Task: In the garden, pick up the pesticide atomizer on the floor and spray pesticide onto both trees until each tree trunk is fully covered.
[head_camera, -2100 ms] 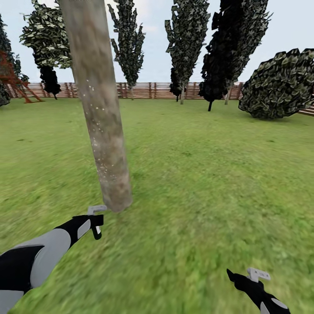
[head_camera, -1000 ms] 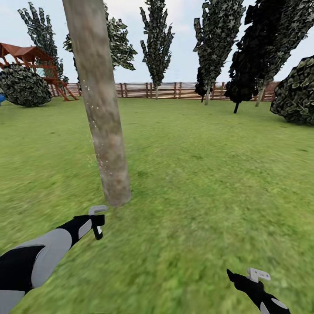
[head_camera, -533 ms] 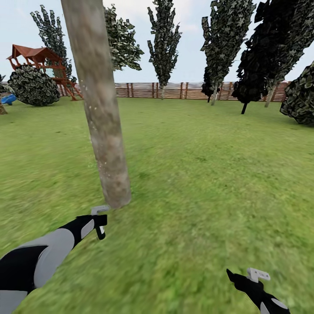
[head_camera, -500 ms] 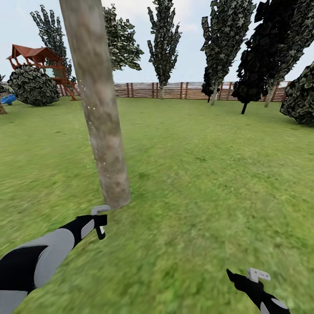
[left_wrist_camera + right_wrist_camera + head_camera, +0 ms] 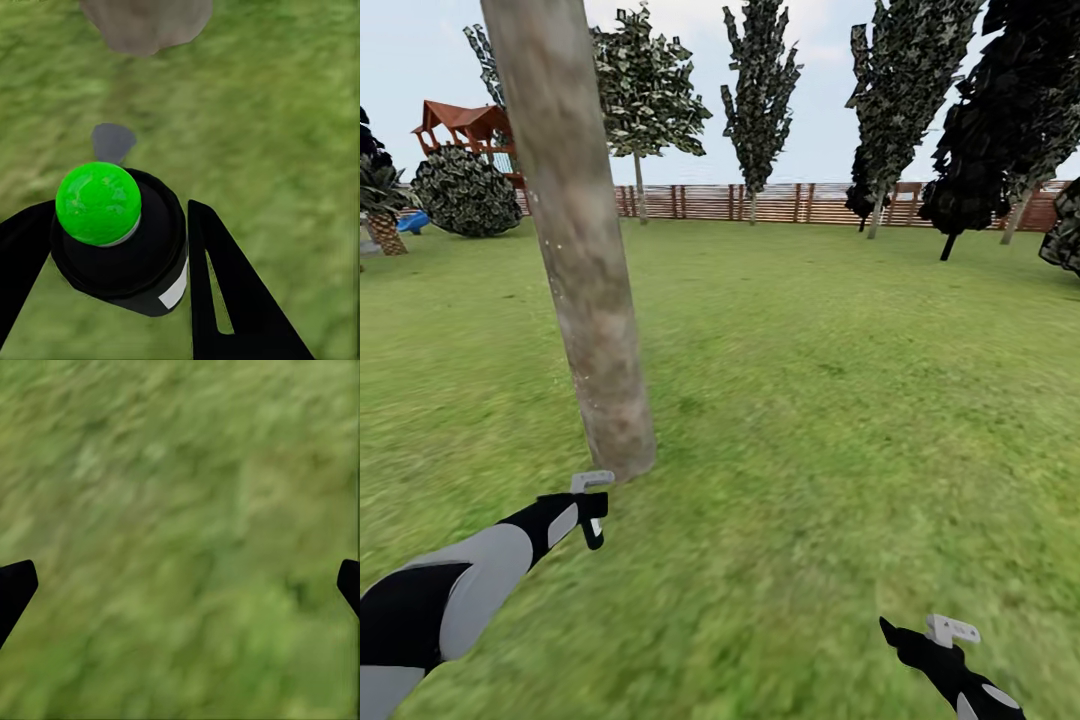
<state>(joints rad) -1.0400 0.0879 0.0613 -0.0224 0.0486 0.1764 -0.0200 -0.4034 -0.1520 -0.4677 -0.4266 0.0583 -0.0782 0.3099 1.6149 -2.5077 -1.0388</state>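
**Sprayer in hand at the foot of one trunk**

Fingers (image 5: 225, 300) of the left gripper (image 5: 112, 255) pinch the sprayer (image 5: 120, 240), a small dark round body whose top knob shows bright green in the left wrist view. From the head view that gripper (image 5: 588, 505) sits at about 7 o'clock, just beside the base of the tree trunk (image 5: 575, 250), which rises toward 11 o'clock and runs out past the upper edge. The right gripper (image 5: 180, 585) hangs spread wide over bare grass (image 5: 840, 400), holding nothing, at roughly 5 o'clock in the head view (image 5: 935, 640).

By my reckoning the pickup is done and the work is at the first trunk. A few pale specks dot the bark, but whether they are spray or texture I cannot tell, so coverage is unclear. A second trunk is left to do; which of the far trees by the fence (image 5: 780, 200) it might be I cannot make out. The crown of the near tree is cut off, and the nozzle's direction is hard to read
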